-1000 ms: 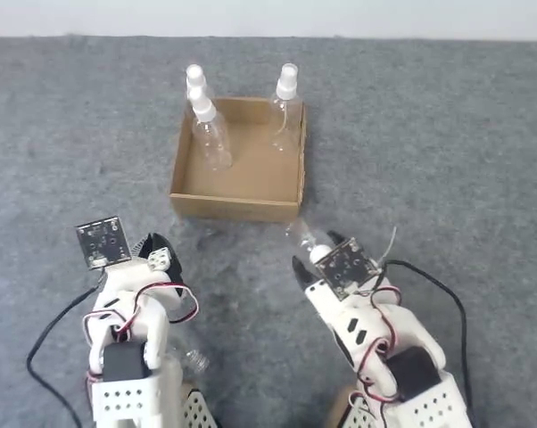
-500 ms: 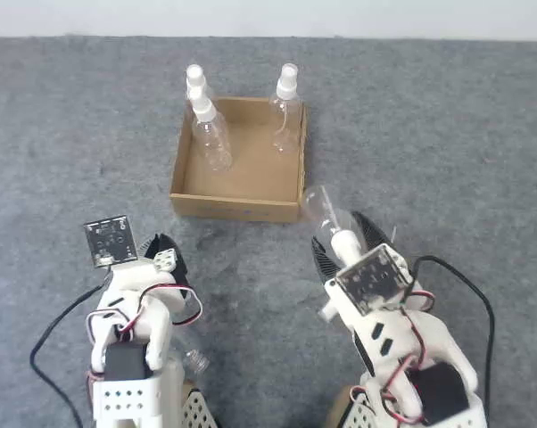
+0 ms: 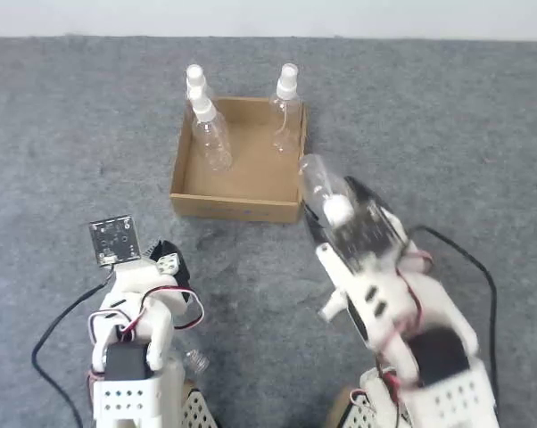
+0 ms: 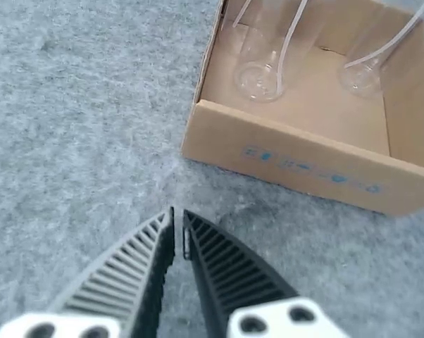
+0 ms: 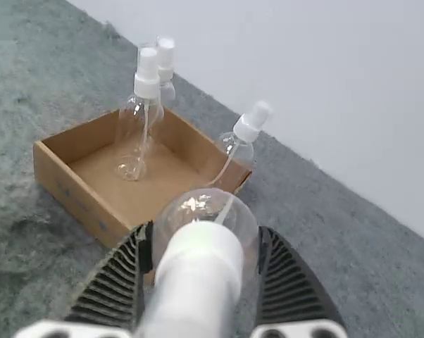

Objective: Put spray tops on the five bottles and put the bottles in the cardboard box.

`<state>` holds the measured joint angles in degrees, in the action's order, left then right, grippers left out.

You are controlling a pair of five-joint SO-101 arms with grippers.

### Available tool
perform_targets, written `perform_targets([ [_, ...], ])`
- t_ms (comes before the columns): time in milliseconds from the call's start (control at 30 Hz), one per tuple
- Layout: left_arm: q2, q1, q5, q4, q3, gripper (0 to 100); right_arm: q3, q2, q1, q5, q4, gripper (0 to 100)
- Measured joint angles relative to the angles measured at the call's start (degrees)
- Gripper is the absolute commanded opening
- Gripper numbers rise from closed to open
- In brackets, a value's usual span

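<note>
Grey carpet (image 3: 447,134); right pincer (image 3: 338,207) raised bottle (image 3: 317,181) nearer cardboard box (image 3: 237,208).

Left pincer (image 4: 178,215) closed, low; right pincer (image 5: 201,238) aloft, tight round a bottle (image 5: 198,210).

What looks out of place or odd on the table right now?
One clear bottle lies on its side beside the left arm's base, partly hidden, seemingly without a spray top. The capped bottles at the cardboard box stand upright; nothing is spilled.
</note>
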<state>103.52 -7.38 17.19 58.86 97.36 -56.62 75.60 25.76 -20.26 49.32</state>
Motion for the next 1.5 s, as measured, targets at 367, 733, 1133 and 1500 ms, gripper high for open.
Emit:
perform_targets([
  [367,0.0,0.0,-0.4,1.4,0.0,1,20.0,-28.8,0.0,3.0,-0.4,0.6],
  [733,0.0,0.0,-0.4,1.6,0.0,1,38.0,-54.4,0.1,3.7,-0.2,0.6],
  [1133,0.0,1.7,-0.4,1.6,0.0,1,59.9,-74.8,3.2,3.9,8.9,0.6],
  [1500,0.0,1.7,-0.4,1.6,0.0,1,73.3,-90.3,3.3,3.9,14.4,0.6],
])
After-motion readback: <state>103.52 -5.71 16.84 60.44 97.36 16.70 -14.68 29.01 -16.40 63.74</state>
